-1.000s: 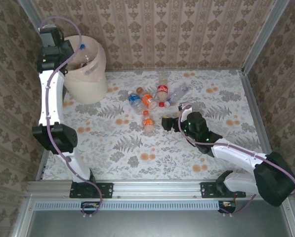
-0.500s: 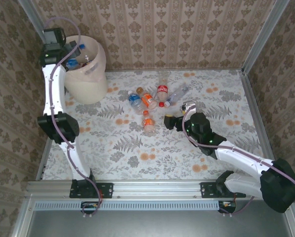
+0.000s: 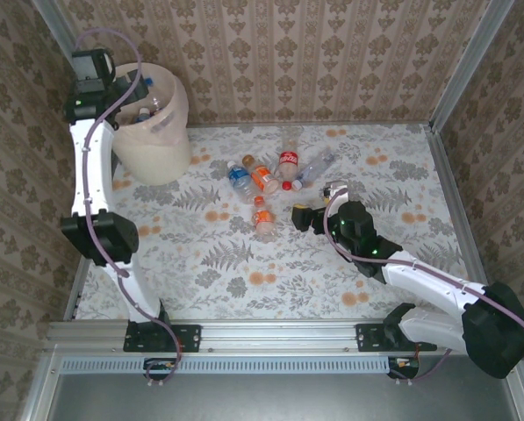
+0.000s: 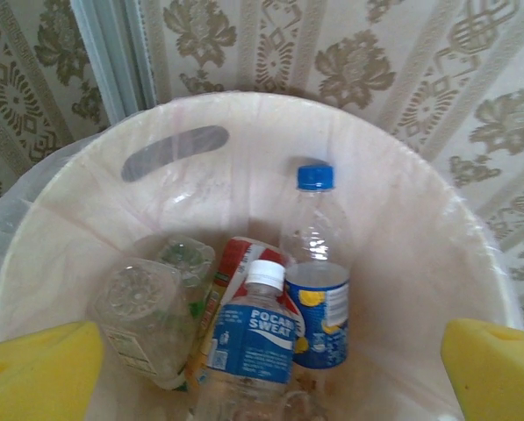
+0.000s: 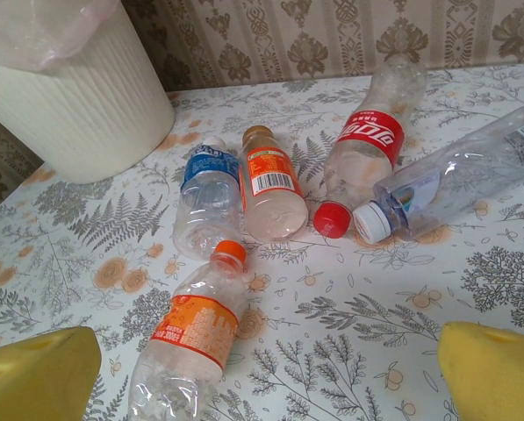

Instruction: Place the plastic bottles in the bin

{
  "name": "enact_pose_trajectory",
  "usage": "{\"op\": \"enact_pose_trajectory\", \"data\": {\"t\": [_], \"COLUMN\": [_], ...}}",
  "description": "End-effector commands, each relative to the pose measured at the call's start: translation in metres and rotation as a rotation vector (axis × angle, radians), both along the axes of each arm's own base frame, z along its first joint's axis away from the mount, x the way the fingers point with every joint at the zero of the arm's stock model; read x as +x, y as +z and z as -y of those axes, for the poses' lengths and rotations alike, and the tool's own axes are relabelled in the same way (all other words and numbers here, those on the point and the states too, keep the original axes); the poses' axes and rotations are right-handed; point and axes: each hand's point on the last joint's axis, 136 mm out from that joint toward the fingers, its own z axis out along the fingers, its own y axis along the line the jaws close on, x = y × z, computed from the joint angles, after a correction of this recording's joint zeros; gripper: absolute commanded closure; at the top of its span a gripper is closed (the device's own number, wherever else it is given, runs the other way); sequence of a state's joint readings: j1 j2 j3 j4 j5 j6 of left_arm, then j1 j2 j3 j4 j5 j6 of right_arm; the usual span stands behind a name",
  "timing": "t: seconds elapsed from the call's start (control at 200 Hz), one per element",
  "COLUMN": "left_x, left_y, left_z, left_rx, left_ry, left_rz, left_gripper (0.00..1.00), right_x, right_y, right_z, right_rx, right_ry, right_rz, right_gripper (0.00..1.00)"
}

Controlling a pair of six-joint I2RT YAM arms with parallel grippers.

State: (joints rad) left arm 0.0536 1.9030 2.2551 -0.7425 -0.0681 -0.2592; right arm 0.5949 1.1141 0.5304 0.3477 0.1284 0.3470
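Five clear plastic bottles (image 5: pixel 270 184) clustered right of round cream plastic bin (image 3: pixel 156 153). Left hand (image 4: pixel 263 373) spread empty over bin; right hand (image 3: pixel 304 216) spread toward cluster, likely for next pick.

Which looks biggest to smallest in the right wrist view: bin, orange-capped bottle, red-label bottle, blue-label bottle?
1. bin, largest even though cropped by the frame.
2. orange-capped bottle and red-label bottle: similar in the picture. The first lies nearest the camera, so I won't rank them.
3. blue-label bottle, smallest.
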Motion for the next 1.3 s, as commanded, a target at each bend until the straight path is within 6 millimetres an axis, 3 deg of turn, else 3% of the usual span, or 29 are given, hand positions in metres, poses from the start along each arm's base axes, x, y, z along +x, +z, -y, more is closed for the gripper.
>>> {"op": "enact_pose_trajectory", "data": {"t": [0.0,0.345,0.605,0.9,1.015,1.035,1.11,1.2,1.295], "left_x": [-0.011,-0.042,-0.069,-0.101,-0.107,-0.109,-0.113,-0.118,-0.123], "left_y": [0.030,0.034,0.011,-0.042,-0.074,-0.081,-0.104,-0.133,-0.158], "left_z": [0.022,0.094,0.146,0.202,0.217,0.220,0.230,0.231,0.229], "left_rx": [-0.044,-0.088,-0.162,-0.278,-0.295,-0.300,-0.298,-0.266,-0.271], "left_ry": [-0.056,-0.171,-0.258,-0.343,-0.341,-0.340,-0.346,-0.316,-0.288], "left_rz": [0.087,0.134,0.100,-0.027,-0.097,-0.114,-0.172,-0.253,-0.314], "left_gripper": [0.00,0.00,0.00,0.00,0.00,0.00,0.00,0.00,0.00], "right_x": [-0.002,0.006,0.007,0.013,0.015,0.015,0.015,0.013,0.006], "right_y": [-0.007,-0.020,-0.034,-0.066,-0.069,-0.080,-0.084,-0.086,-0.081], "right_z": [0.005,0.013,0.007,-0.006,-0.015,-0.017,-0.022,-0.034,-0.062], "right_rx": [-0.008,0.009,0.017,0.018,0.016,-0.001,-0.004,0.013,0.022], "right_ry": [-0.026,-0.112,-0.114,-0.133,-0.116,-0.113,-0.102,-0.048,0.094], "right_rz": [-0.013,-0.047,-0.087,-0.167,-0.171,-0.192,-0.202,-0.202,-0.183], "right_gripper": [0.00,0.00,0.00,0.00,0.00,0.00,0.00,0.00,0.00]}}
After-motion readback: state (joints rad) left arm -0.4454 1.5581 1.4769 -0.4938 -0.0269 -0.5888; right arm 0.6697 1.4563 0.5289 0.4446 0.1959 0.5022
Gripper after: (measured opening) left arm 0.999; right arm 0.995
